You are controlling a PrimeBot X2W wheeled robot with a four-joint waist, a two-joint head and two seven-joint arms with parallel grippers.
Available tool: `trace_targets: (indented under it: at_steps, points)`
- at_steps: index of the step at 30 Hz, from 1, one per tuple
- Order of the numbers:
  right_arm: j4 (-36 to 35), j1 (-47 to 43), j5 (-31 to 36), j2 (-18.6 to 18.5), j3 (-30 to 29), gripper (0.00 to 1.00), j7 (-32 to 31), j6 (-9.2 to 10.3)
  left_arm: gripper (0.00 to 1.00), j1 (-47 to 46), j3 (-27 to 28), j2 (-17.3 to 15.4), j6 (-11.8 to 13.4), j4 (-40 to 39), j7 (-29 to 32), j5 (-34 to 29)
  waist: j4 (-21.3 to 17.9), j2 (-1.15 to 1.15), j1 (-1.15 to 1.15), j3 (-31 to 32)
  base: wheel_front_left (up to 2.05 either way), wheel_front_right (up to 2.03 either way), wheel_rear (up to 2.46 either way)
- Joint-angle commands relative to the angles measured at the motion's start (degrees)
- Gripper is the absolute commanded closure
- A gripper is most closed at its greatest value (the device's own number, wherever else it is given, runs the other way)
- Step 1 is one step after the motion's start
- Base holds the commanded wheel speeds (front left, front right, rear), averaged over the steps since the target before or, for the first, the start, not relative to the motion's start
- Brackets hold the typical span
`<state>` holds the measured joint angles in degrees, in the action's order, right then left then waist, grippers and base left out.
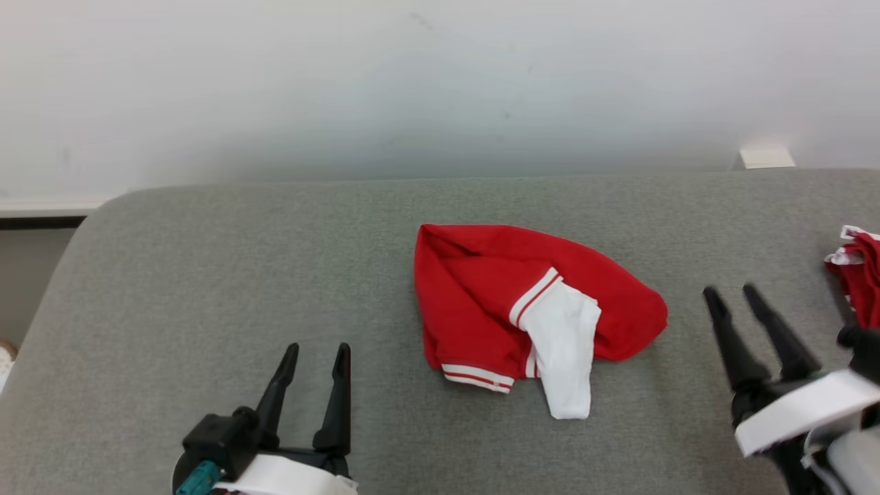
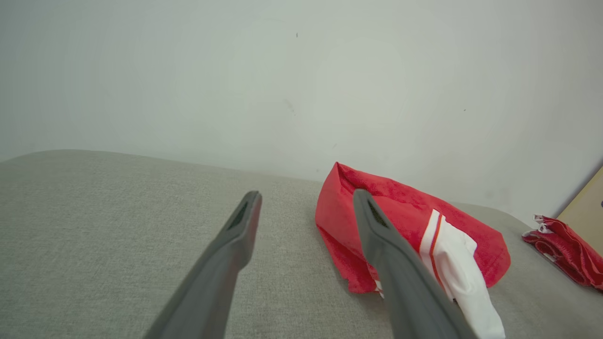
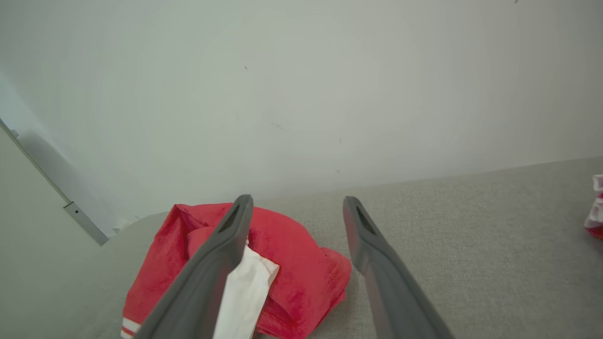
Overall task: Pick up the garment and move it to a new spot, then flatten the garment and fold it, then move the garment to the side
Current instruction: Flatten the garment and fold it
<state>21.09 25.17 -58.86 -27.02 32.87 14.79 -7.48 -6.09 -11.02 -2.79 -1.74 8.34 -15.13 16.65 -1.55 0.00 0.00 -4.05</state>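
The left gripper (image 1: 319, 349) and right gripper (image 1: 730, 291) are both spread, nothing held. The crumpled red-and-white fabric garment (image 1: 481, 289) is bunched, so extra layers could get pinched and flattening botched.

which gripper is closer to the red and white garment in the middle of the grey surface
Right. The right gripper hangs open just right of the garment; the left gripper, also open, is farther off at its lower left in the head view.

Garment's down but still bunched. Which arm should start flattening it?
Probably right: the right gripper, open, sits just beside the bunched edge of the red-and-white garment; the left gripper, also open, is farther off.
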Motion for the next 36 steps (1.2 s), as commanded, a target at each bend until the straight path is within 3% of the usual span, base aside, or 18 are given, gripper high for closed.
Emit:
trace_targets:
  at_steps: [1, 5, 10, 19, 20, 21, 24, 25, 26, 31, 36]
  points:
    - [-0.9, -2.5, 0.9, 1.2, -0.9, 0.0, 0.4, -0.01, 0.0, 0.8, 0.0, -0.2, -0.1, 0.1, 0.0, -0.6, -1.1, 0.0, 0.0, 0.7, 0.0, 0.0, 0.0]
    - [-1.7, -6.7, 1.9, 3.9, -0.7, 0.0, -0.7, -0.01, 0.0, 0.5, -0.7, -0.2, -0.5, 0.6, 0.0, -0.9, -1.3, 0.0, 0.0, 0.9, 0.0, 0.0, 0.0]
    - [0.4, -8.1, -0.8, 7.1, 2.9, 0.0, -8.5, -0.01, 0.0, -0.3, -1.2, -0.2, -0.7, 0.8, 0.0, -0.6, 0.4, 0.0, 0.0, 0.3, 0.0, 0.0, 0.0]
    - [11.0, -3.8, -2.5, 11.2, 6.6, 0.0, -12.2, -0.01, 0.0, -0.8, -1.6, -0.2, -0.7, 1.2, 0.0, 0.6, 4.4, 0.0, 0.0, -1.1, 0.0, 0.0, 0.0]
    - [12.5, -3.5, -2.9, 11.6, 6.8, 0.17, -12.3, -0.01, 0.0, -0.9, -1.6, -0.2, -0.7, 1.2, 0.0, 0.6, 4.8, 0.0, 0.0, -1.2, 0.0, 0.0, 0.0]
    - [14.0, -2.9, -2.6, 11.7, 7.2, 0.49, -12.6, -0.01, 0.0, -1.0, -1.6, -0.2, -0.6, 1.2, 0.0, 0.7, 5.2, 0.0, 0.0, -1.4, 0.0, 0.0, 0.0]
    - [17.5, -1.7, -3.2, 12.8, 7.8, 0.65, -12.8, -0.01, 0.0, -1.3, -1.7, -0.2, -0.3, 1.0, 0.0, 0.7, 6.5, 0.0, 0.0, -1.9, 0.0, 0.0, 0.0]
    - [18.3, -1.3, -3.2, 12.9, 8.1, 0.93, -12.7, -0.01, 0.0, -1.4, -1.5, -0.2, -0.2, 0.9, 0.0, 0.8, 6.8, 0.0, 0.0, -2.1, 0.0, 0.0, 0.0]
    - [19.0, -1.0, -3.3, 13.0, 8.3, 1.0, -12.5, -0.01, 0.0, -1.4, -1.4, -0.2, -0.2, 0.9, 0.0, 0.8, 7.1, 0.0, 0.0, -2.3, 0.0, 0.0, 0.0]
    - [18.0, 2.0, -2.9, 11.2, 7.6, 1.0, -8.7, -0.01, 0.0, -1.1, -1.0, -0.2, 0.0, 0.7, 0.0, 1.0, 8.0, 0.0, 0.0, -2.7, 0.0, 0.0, 0.0]
    - [12.8, 4.5, -2.5, 6.2, 4.6, 1.0, -5.4, -0.01, 0.0, -0.4, -0.9, -0.2, 0.2, 0.4, 0.0, 1.0, 8.0, 0.0, 0.0, -2.7, 0.0, 0.0, 0.0]
